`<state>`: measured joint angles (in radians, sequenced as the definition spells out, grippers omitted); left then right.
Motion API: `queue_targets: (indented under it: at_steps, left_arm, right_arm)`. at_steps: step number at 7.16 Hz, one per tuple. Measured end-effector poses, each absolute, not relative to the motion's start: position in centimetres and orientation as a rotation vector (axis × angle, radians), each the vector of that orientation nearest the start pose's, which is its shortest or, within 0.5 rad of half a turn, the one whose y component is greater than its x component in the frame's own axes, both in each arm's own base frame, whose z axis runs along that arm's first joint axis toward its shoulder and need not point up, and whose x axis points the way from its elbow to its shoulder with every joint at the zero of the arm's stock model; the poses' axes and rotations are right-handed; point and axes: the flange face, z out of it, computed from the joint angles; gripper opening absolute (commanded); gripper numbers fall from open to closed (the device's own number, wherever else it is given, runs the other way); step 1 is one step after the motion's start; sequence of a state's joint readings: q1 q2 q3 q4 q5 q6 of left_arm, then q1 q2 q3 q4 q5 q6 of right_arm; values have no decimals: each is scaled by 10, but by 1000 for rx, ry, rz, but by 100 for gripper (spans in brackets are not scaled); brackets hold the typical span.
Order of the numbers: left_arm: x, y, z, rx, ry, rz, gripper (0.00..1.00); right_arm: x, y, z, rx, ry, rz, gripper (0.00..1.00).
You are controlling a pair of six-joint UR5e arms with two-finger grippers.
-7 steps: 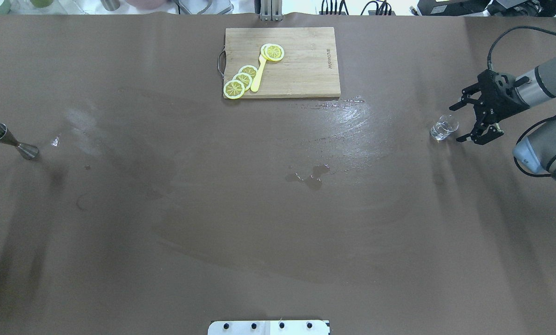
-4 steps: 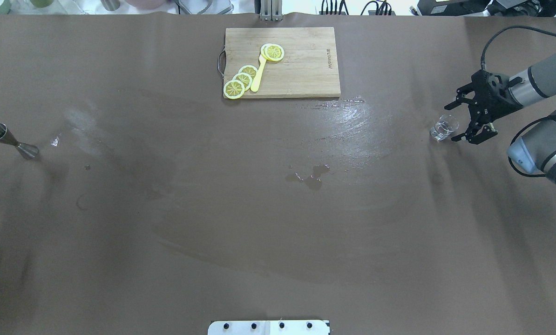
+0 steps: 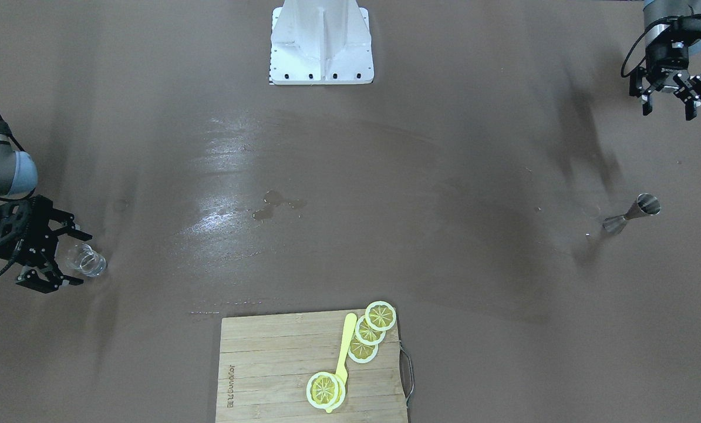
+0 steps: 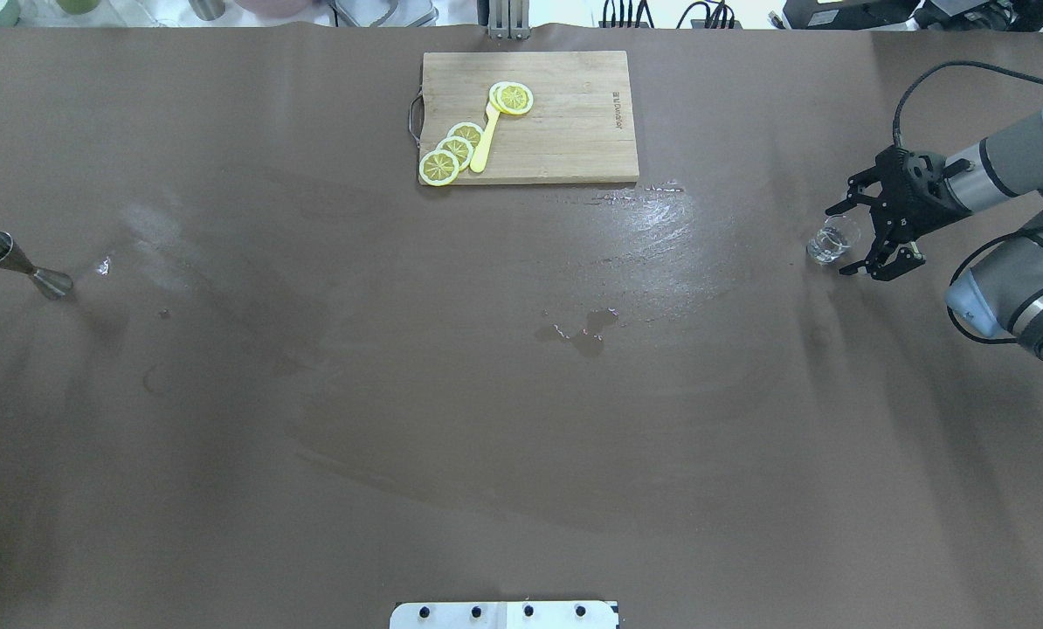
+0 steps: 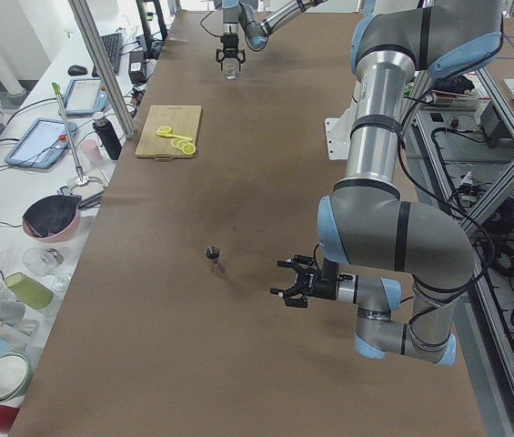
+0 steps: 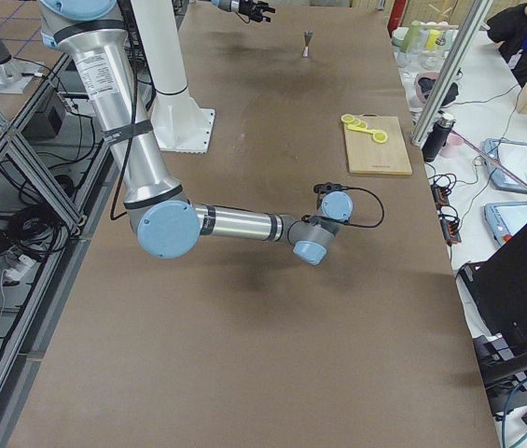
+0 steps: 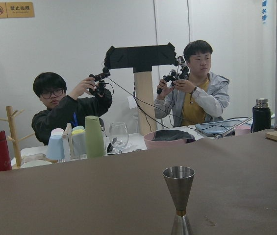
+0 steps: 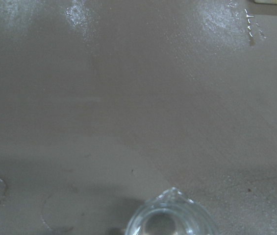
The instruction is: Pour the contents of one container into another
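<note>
- The right gripper [image 4: 843, 242] has closed in on the small glass [image 4: 825, 245] over the past second. Its jaws are spread wide, and the glass now stands upright between the tips at the robot's right end of the table [image 4: 521, 437].
- We see no contact yet, and the glass rests on the table, not lifted.
- We judge that the reach is all but done. The grasp comes next, and the pour has not begun.
- The left gripper [image 3: 669, 110] hangs with its jaws apart near the robot's side of the table, a short way from the jigger [image 4: 15, 262]. The jigger stands at the opposite end from the glass, so we expect a long carry before any pouring.
- By our count there are two containers: one glass, which appears to hold clear liquid, and one steel jigger.
- There is also one cutting board [image 4: 565, 131], which carries one yellow utensil [image 4: 484, 144].
- The board holds at least four lemon slices [image 4: 439, 167], and a fifth may lie under the topmost one.
- One small puddle [image 4: 587, 332] glistens mid-table.
</note>
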<state>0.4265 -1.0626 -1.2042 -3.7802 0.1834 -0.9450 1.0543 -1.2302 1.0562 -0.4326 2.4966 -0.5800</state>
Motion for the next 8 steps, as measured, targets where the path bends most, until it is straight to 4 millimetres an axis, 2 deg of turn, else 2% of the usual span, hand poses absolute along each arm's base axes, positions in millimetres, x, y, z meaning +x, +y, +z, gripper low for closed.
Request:
queue_targets:
  at_steps: [2, 4, 8]
  left_arm:
    - [155, -184, 732, 1452, 745, -333, 93]
    - [179, -175, 734, 1492, 731, -308, 93]
    - [198, -187, 761, 1482, 740, -381, 92]
  right_arm:
    - [-266, -577, 585, 1000, -899, -1384, 94]
    - [-267, -578, 584, 1000, -900, -1384, 87]
    - [-268, -579, 585, 996, -901, -1382, 84]
